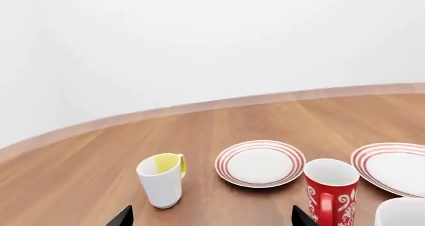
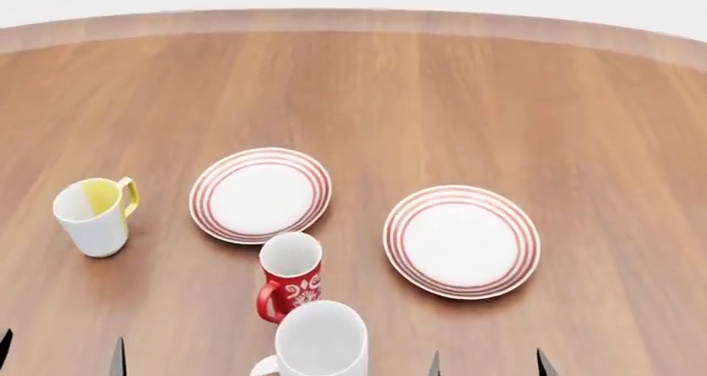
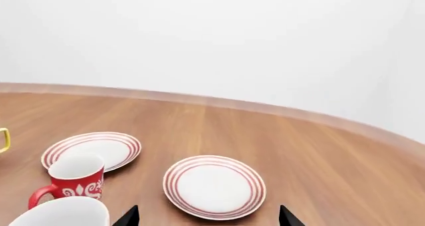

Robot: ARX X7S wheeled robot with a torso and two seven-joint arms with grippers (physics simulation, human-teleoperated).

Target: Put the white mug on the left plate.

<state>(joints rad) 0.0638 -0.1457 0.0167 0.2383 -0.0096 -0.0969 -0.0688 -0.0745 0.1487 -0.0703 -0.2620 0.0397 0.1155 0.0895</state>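
The tall plain white mug (image 2: 320, 341) stands upright at the near edge of the head view; only its rim shows in the left wrist view (image 1: 401, 212) and the right wrist view (image 3: 63, 213). The left plate (image 2: 260, 195), white with red rings, lies beyond it, and also shows in the wrist views (image 1: 260, 164) (image 3: 91, 149). My left gripper (image 2: 61, 353) is open and empty, near-left of the mug. My right gripper (image 2: 486, 363) is open and empty, near-right of it. Only the fingertips of both show.
A small red patterned mug (image 2: 290, 275) stands between the white mug and the left plate. A white mug with yellow inside (image 2: 95, 215) stands at the left. The matching right plate (image 2: 462, 240) lies at the right. The wooden table's far edge (image 2: 353, 21) curves across the back.
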